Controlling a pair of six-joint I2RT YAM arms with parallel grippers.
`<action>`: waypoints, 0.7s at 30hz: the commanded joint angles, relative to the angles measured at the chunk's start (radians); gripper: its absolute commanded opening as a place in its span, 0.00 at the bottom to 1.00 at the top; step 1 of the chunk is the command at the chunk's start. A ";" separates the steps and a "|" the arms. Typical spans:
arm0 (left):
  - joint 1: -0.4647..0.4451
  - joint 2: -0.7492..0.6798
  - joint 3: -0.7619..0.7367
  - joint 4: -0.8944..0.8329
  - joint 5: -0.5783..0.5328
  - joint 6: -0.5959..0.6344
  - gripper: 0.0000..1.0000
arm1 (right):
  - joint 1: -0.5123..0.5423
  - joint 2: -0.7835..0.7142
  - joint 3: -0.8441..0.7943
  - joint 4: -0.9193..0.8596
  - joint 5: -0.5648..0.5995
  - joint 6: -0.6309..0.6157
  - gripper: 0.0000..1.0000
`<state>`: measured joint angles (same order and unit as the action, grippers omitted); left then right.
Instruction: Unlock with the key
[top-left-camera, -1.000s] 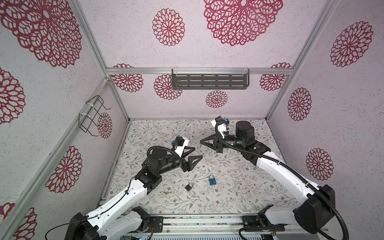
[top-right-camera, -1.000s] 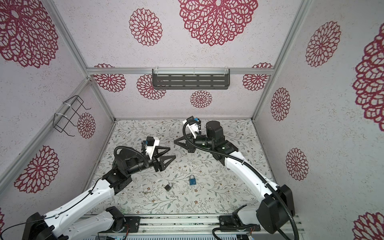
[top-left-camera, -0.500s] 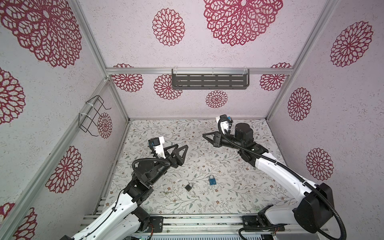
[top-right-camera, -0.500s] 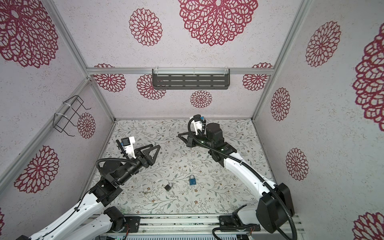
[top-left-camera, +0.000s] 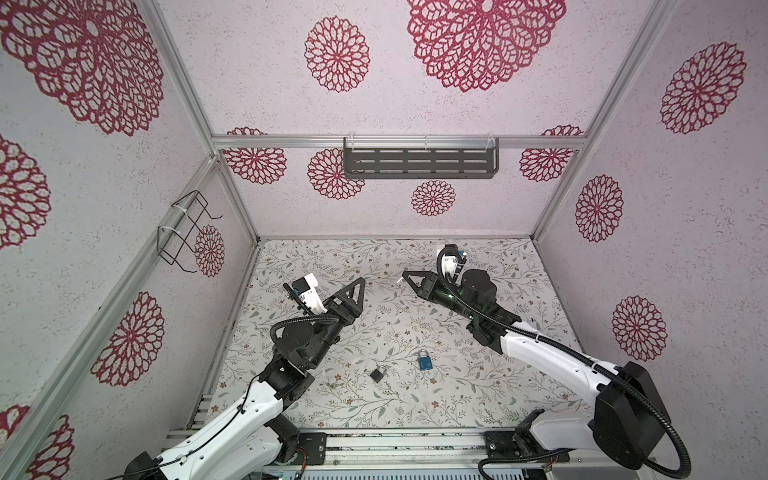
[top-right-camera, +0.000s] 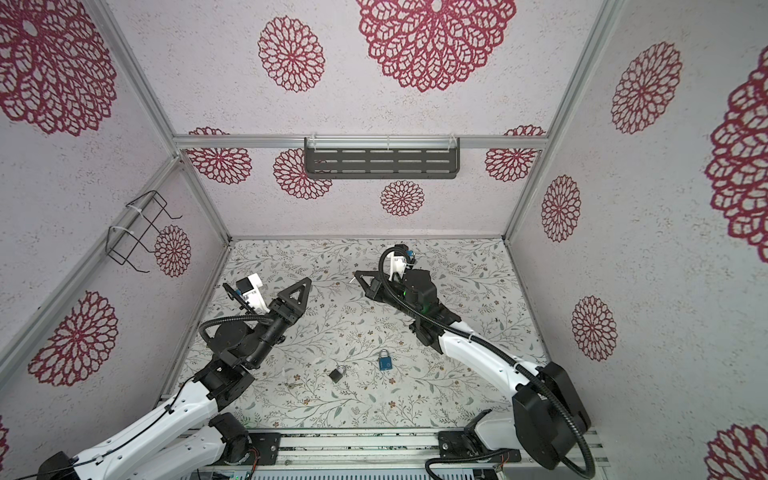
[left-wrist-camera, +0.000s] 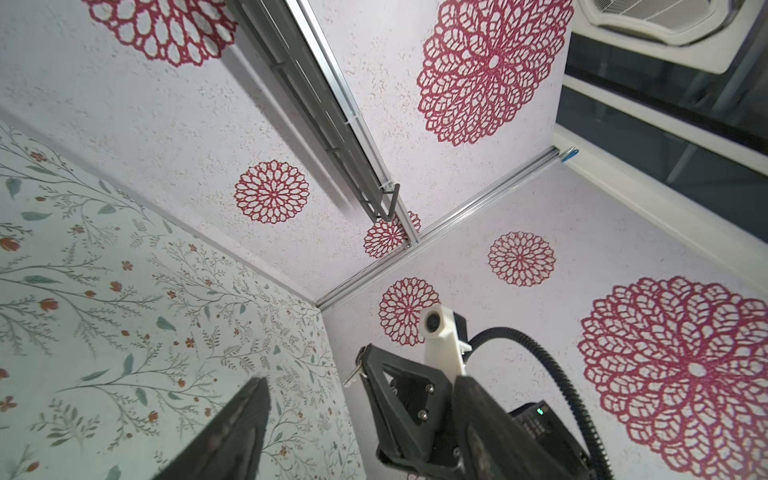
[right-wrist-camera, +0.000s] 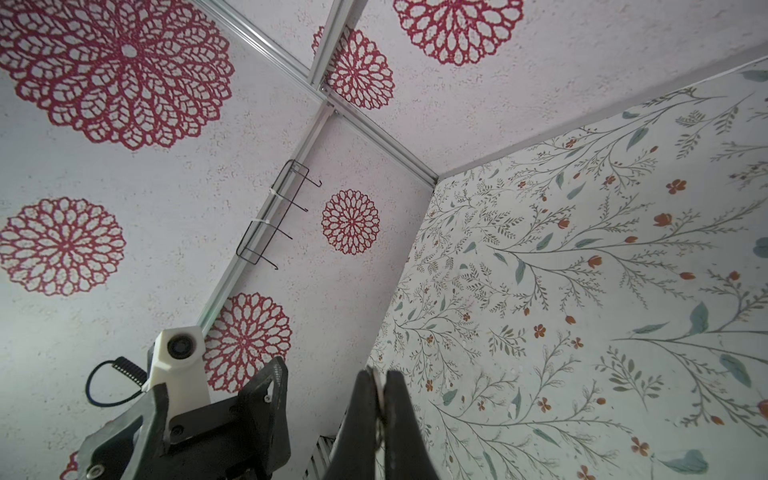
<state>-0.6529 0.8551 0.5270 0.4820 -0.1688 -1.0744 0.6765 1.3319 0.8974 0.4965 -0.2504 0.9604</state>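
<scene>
Evidently the left hand (top-left-camera: 358, 286) has pulled away. A second ago it reached high over the middle of the floral-patterned tabletop (top-left-camera: 457, 399), pointing toward the locks. Now it is drawn back to its own side, tips aimed at the rear wall. Its fingers stand apart with nothing between them, as the right wrist view shows. The right hand (top-left-camera: 410, 277) has moved far less, only levelling out to point across at its partner. It is clamped on the small silver key (right-wrist-camera: 377, 388), whose blade juts just past the fingertips. Both locks lie untouched on the tabletop nearer the front: the blue padlock (top-left-camera: 424, 361) and, near it toward the left arm, the small dark padlock (top-left-camera: 377, 374). The key hangs in the air over the rear half, well apart from both. By my reading the task is no nearer done: no lock is steadied, and the key is not lined up with any keyhole. The empty hand would have to come down for a lock. Which of the two locks the key fits cannot be told.
</scene>
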 joint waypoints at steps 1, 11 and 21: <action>-0.016 0.035 0.000 0.105 -0.035 -0.050 0.71 | 0.028 -0.056 0.006 0.127 0.119 0.080 0.00; -0.072 0.181 0.057 0.210 -0.025 -0.101 0.64 | 0.101 -0.066 -0.038 0.226 0.215 0.135 0.00; -0.093 0.282 0.134 0.253 0.017 -0.155 0.57 | 0.140 -0.047 -0.038 0.273 0.228 0.147 0.00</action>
<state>-0.7372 1.1194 0.6250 0.6926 -0.1772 -1.1995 0.8032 1.2984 0.8444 0.6994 -0.0437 1.0973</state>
